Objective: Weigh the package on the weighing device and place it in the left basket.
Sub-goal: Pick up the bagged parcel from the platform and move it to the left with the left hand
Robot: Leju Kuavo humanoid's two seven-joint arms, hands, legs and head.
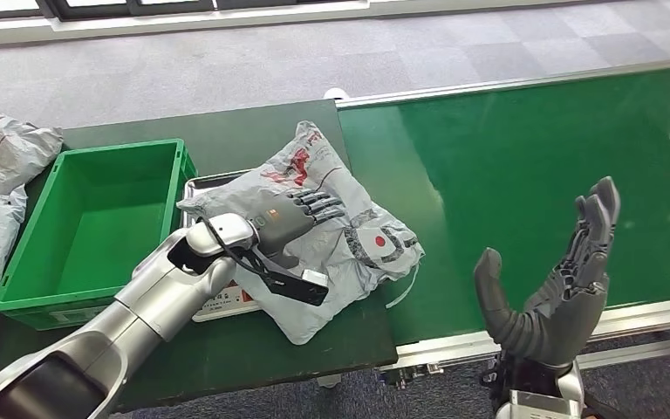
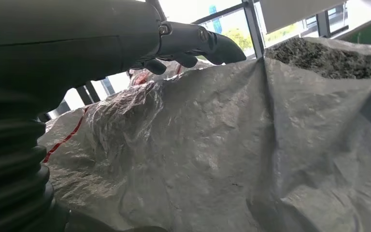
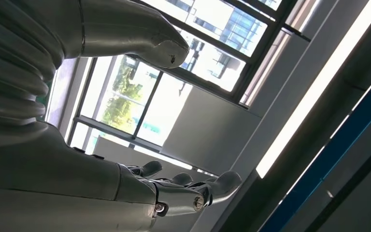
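Package (image 1: 314, 231) — crumpled grey plastic, red print — lies under left hand (image 1: 292, 218), fingers (image 1: 318, 205) flat on it; right hand (image 1: 554, 288) raised, fingers spread wide, holding nothing.

The left arm extends forward and inward from the lower left. The left robot hand (image 1: 292, 218) lies palm-down with its fingers (image 1: 321, 203) spread flat on top of the grey package (image 1: 349, 236); no grasp is visible. The right arm is raised, well apart from the package. The right robot hand (image 1: 554, 284) points upward, fingers extended and apart, thumb splayed, holding nothing.
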